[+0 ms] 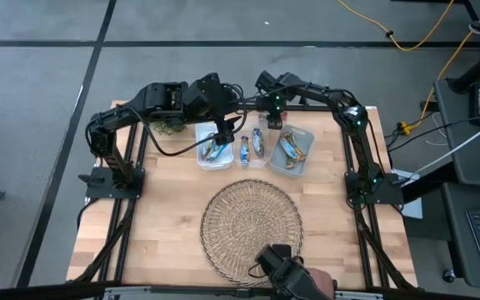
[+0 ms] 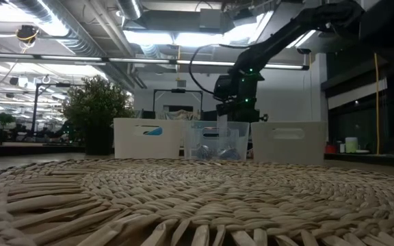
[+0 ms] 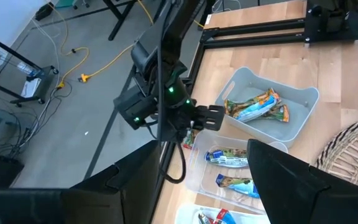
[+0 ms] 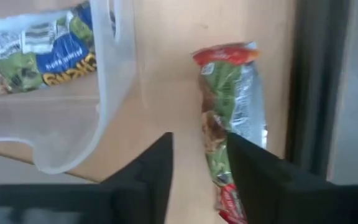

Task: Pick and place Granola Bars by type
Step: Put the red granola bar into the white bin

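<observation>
Right wrist view: right gripper [image 4: 199, 167] fingers parted, straddling a green red-tipped foil granola bar [image 4: 227, 124] lying on wood table [image 4: 166, 74] beside clear plastic bin [image 4: 114, 68]. Left gripper [image 1: 220, 136] open above left bin [image 1: 212, 160].

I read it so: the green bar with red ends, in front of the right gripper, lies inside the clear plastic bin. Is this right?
Not quite. The green bar with red ends, in front of the right gripper, lies on the wooden table beside the clear plastic bin, outside its wall. The right wrist view shows it.
</observation>
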Robot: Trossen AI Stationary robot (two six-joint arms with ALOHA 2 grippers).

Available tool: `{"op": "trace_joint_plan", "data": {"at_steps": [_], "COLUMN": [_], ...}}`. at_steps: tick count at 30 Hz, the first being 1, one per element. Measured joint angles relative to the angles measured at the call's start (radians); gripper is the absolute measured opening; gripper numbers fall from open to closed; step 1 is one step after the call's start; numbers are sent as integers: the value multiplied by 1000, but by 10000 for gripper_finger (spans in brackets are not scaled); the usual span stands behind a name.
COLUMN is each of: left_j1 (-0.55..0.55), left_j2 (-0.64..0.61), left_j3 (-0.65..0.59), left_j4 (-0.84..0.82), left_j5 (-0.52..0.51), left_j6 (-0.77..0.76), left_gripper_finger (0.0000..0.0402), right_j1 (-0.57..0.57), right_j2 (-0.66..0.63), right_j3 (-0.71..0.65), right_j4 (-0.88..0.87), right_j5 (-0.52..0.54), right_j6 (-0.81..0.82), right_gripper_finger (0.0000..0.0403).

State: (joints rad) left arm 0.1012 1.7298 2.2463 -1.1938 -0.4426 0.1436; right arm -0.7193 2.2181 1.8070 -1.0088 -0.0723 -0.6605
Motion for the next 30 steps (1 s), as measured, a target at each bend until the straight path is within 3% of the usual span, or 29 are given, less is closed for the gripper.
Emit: {"op": "trace_joint_plan", "data": {"at_steps": [5, 10, 21, 30], "left_j1": [0, 0, 0, 0], "left_j2": [0, 0, 0, 0], "left_j3": [0, 0, 0, 0], "left_j4": [0, 0, 0, 0], "left_j5": [0, 1, 18, 22], "left_j6": [0, 0, 0, -10], "left_gripper_finger": [235, 235, 235, 235], "right_j1": [0, 0, 0, -2], "right_j2": [0, -1, 11, 19], "right_j3": [-40, -72, -74, -74], "right_j4": [58, 141, 135, 119], "right_j5": [3, 46, 22, 28], "right_j6": [-2, -3, 1, 5], "right_gripper_finger": [209, 213, 108, 55]}}
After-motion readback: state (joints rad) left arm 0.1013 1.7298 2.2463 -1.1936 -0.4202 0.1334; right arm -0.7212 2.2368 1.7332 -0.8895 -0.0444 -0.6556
